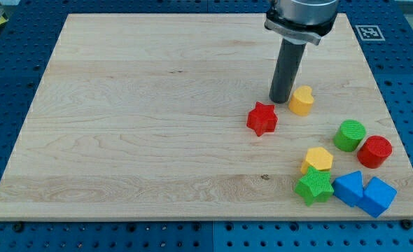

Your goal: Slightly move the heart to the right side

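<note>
The yellow heart (302,101) lies on the wooden board (157,119) in the view's right half. My tip (280,101) stands on the board just left of the heart, touching or almost touching its left side. The red star (262,118) lies just below and left of the tip.
A cluster lies at the view's lower right: a green cylinder (349,135), a red cylinder (374,151), a yellow pentagon-like block (318,159), a green star (313,185) and two blue blocks (348,189) (377,197). The board's right edge is near.
</note>
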Controlling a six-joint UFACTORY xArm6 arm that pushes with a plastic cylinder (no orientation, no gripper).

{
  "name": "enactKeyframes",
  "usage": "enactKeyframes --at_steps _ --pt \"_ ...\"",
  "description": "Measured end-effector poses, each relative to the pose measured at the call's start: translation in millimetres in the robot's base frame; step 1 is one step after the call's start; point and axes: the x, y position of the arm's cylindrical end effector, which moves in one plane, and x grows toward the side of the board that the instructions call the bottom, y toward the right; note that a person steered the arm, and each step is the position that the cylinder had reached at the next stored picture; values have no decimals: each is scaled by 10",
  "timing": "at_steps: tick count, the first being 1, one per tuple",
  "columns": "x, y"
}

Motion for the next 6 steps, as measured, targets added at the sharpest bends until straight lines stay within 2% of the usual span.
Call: enactKeyframes --at_steps 2,4,5,6 --pt "495 90" --pt "499 186" --pt "576 351" --pt "796 206"
